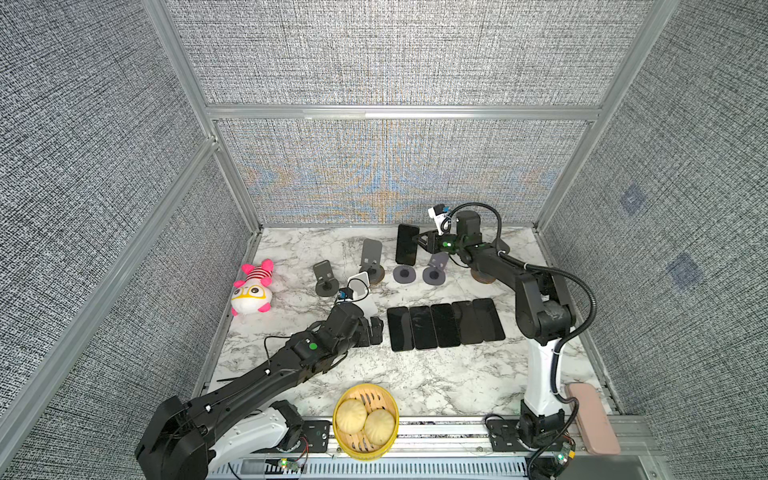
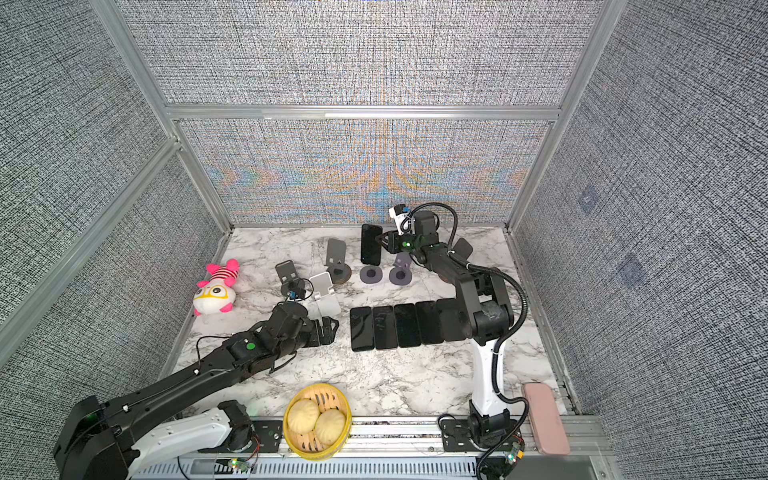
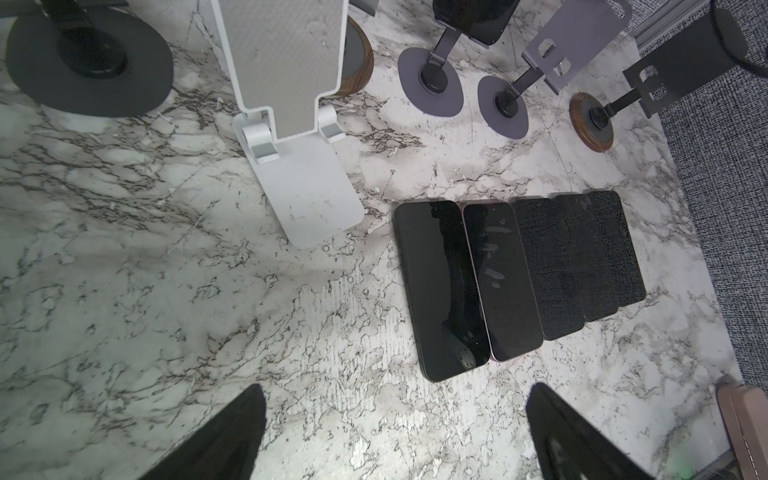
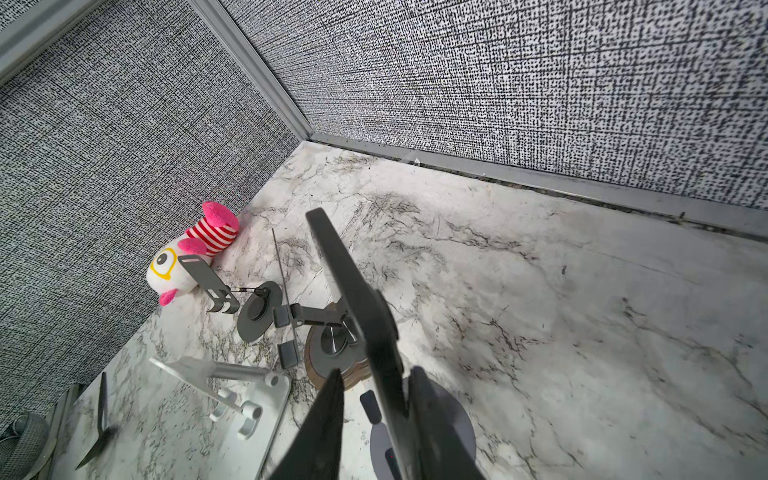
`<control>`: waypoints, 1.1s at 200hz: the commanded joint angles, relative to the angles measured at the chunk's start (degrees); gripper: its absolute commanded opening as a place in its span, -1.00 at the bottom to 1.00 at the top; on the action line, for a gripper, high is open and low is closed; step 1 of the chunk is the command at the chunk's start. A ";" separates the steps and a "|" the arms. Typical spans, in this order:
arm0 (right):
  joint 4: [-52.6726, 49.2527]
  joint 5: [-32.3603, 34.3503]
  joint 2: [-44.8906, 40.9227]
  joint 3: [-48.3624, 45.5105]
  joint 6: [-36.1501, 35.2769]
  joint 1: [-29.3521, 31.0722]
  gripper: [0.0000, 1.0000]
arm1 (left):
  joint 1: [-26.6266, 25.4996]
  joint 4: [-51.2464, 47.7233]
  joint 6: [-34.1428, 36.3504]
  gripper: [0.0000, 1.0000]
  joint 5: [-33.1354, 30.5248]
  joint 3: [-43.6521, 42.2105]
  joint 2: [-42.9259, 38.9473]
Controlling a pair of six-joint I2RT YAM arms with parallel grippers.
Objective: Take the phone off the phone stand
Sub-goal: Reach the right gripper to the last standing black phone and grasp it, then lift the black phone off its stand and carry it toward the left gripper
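Marble counter [image 1: 436,374], grey woven walls [image 1: 395,62] all round. Shows, in both top views, phone [image 1: 407,244] upright on phone stand [image 1: 404,274], upper centre, with right end effector [image 1: 419,242] at its right edge. Shows left end effector [image 1: 372,330] lower, left of centre, beside row of flat phones [image 1: 444,326].

Left wrist view: confirms fingers [image 3: 224,436] spread wide, nothing between, bare marble below.

Right wrist view: puts fingers [image 4: 328,415] either side of phone's edge, lower centre, one touching, sliver of gap at other; firm pinch or not, cannot tell.

Looks like grasp stage, phone not yet off. Calls next for full squeeze, then straight lift clear of stand's lip.
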 commanded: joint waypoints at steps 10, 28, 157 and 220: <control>0.94 -1.65 0.63 0.92 0.07 0.12 -0.49 | 0.12 0.72 -0.06 0.97 0.20 0.03 0.00; 1.57 -1.92 0.90 0.79 0.24 0.17 -0.52 | 0.12 0.80 -0.09 0.97 0.11 0.07 0.13; 3.63 -3.02 1.74 0.81 1.38 0.19 -0.79 | 0.12 0.61 0.08 0.97 -0.07 -0.45 0.71; 3.63 -3.02 -2.92 -1.73 1.65 0.59 -0.91 | 0.15 0.03 0.37 0.97 -0.16 -0.22 0.79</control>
